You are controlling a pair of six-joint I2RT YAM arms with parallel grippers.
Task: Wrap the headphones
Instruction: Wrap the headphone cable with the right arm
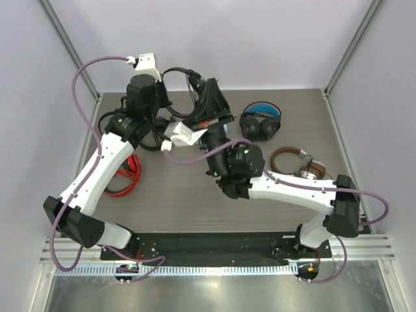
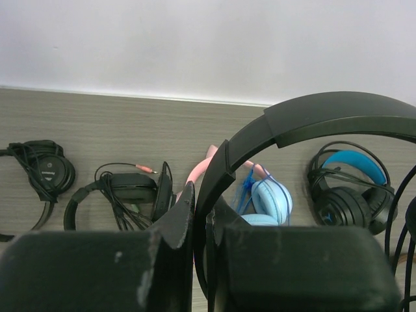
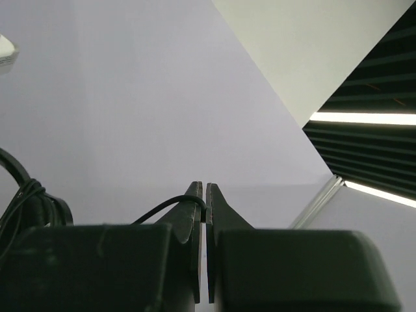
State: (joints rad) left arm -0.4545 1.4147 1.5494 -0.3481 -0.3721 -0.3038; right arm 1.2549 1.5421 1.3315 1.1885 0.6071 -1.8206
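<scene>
The headphones (image 1: 177, 69) are slim and black and hang above the back of the table between my two arms. My left gripper (image 2: 200, 201) is shut on the lower end of their thin headband (image 2: 325, 114), which arcs up and to the right across the left wrist view. My right gripper (image 1: 214, 94) points up toward the back wall. In the right wrist view that gripper (image 3: 203, 190) is shut on the thin black cable (image 3: 162, 208), which loops off to the left toward a dark bundle at the frame's edge. The earcups are not clearly visible.
On the table lie a bulky black pair with blue lining (image 1: 260, 121), a brown pair (image 1: 296, 162), a red pair (image 1: 127, 175) and a pink-and-blue pair (image 2: 266, 198). Two more black pairs (image 2: 45, 170) (image 2: 123, 188) sit at the back left. Metal frame posts (image 1: 351, 45) stand at the corners.
</scene>
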